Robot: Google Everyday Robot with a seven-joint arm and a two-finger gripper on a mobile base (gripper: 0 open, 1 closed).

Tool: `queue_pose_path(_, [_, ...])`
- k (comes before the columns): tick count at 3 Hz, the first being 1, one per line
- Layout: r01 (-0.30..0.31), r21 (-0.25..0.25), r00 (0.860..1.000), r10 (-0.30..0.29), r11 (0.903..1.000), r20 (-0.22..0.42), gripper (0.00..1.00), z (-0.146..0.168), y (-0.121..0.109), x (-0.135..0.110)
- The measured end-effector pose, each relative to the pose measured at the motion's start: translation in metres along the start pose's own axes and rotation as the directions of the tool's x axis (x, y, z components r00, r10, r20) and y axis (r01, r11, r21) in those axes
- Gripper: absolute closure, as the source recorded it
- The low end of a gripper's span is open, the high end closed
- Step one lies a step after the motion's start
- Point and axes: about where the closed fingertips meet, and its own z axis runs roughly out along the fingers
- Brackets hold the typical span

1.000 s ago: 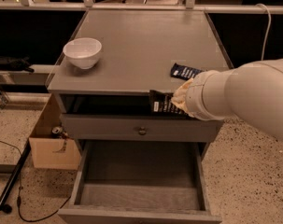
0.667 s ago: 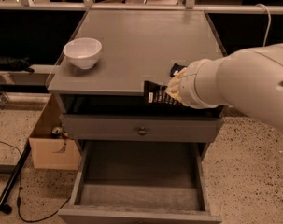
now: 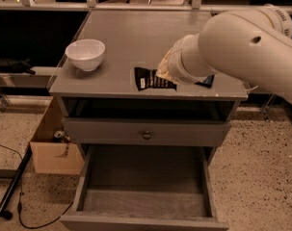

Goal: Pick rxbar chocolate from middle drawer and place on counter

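Observation:
The rxbar chocolate (image 3: 150, 79), a flat black-wrapped bar with white print, is at the front middle of the counter (image 3: 131, 37), on or just above its surface. My gripper (image 3: 164, 72) is over the counter at the bar's right end and shut on it; the pale arm hides most of the gripper. The middle drawer (image 3: 145, 203) stands pulled out below, its worn grey floor bare.
A white bowl (image 3: 86, 53) sits on the counter's left side. A dark blue bar (image 3: 206, 82) peeks out behind the arm near the right front edge. A shut shallow drawer with a round knob (image 3: 146, 135) is above the open one. A cardboard box (image 3: 54, 150) stands on the floor at the left.
My gripper has carried the black bar up from the counter's front edge and leftward, so it is now over the counter top.

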Motion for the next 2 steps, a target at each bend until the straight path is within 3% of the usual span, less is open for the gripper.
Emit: queue_pose_path(2, [0.044, -0.065, 0.999, -0.045, 0.9969, -0.015, 1.0, 0.042, -0.032, -0.012])
